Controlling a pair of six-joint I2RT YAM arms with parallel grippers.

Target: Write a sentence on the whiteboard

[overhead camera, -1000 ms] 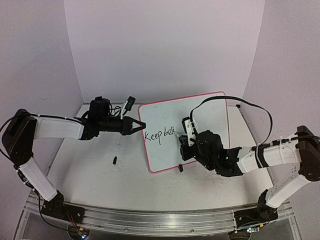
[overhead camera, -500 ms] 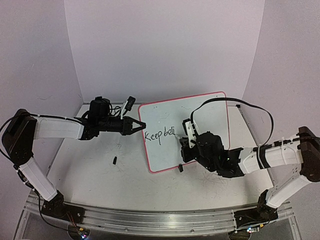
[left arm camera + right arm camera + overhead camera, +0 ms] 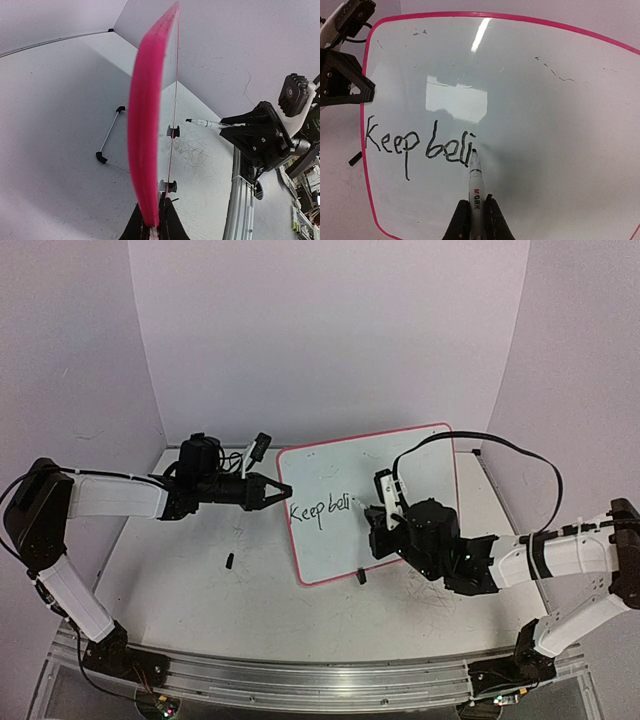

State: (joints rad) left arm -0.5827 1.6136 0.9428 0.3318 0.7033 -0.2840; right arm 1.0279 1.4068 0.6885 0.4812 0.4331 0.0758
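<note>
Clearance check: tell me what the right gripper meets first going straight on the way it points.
The flat white, pink-rimmed whiteboard: the right gripper holds a white marker whose tip is just off it, beside the black handwritten letters.

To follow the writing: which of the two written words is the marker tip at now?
The second word, "beli": the marker tip sits at its last letter, while "Keep" lies apart, nearer the pink rim.
</note>
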